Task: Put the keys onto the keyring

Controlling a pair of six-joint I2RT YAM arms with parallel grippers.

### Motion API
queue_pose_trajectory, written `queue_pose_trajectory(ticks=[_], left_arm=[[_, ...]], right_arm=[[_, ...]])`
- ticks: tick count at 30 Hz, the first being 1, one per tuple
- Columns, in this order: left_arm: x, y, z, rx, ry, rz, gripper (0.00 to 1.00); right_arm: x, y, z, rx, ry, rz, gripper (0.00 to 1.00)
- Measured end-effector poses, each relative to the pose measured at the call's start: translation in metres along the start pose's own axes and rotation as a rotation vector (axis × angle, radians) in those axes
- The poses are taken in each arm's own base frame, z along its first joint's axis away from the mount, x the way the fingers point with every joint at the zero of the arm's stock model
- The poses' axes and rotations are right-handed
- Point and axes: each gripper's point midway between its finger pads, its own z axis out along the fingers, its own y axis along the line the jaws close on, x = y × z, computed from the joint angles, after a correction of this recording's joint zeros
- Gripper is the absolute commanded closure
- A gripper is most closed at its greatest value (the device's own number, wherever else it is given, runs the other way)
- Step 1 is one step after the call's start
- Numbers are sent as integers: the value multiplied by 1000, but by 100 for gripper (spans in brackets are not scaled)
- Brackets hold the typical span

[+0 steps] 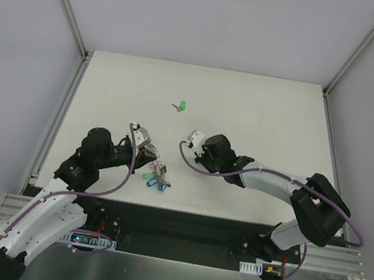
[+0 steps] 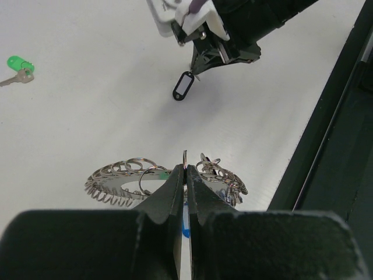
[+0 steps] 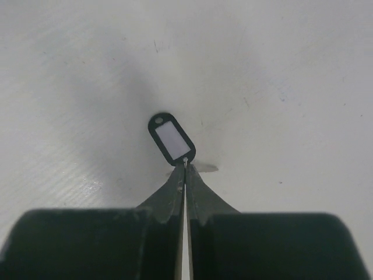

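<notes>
The keyring (image 2: 125, 182) hangs above the white tabletop (image 1: 261, 109) near its near edge, its rim crowded with small wire loops; the left tool (image 2: 185, 172) is pinched together on a thin upright loop at the ring's near rim, the left arm bent and reaching in from the near left corner. Beside the ring in the top view hang one green key head (image 1: 147, 175) and what look like two blue key heads (image 1: 155, 183), touching or just beside the rim. One black key head (image 3: 171, 138), an oval frame with a pale window, lies to the right of the ring, apart from it; the right tool (image 3: 185, 169) is clamped on its near end, the right arm folded at the elbow and stretched left across the tabletop, wrist tipped down. A single green key (image 1: 180, 105) lies alone farther out, well apart from both tools.
</notes>
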Motion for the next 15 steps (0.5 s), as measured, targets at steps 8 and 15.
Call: queue_pose_trajectory(ticks=[8,15], left_arm=[[4,-8,4,59,16,-12,100],[-10,-12,9,119,12,23,100]], right_arm=[[-44,-2,-38,-79,-180,42,99],[-74,6,-67,-228,-321,63,99]])
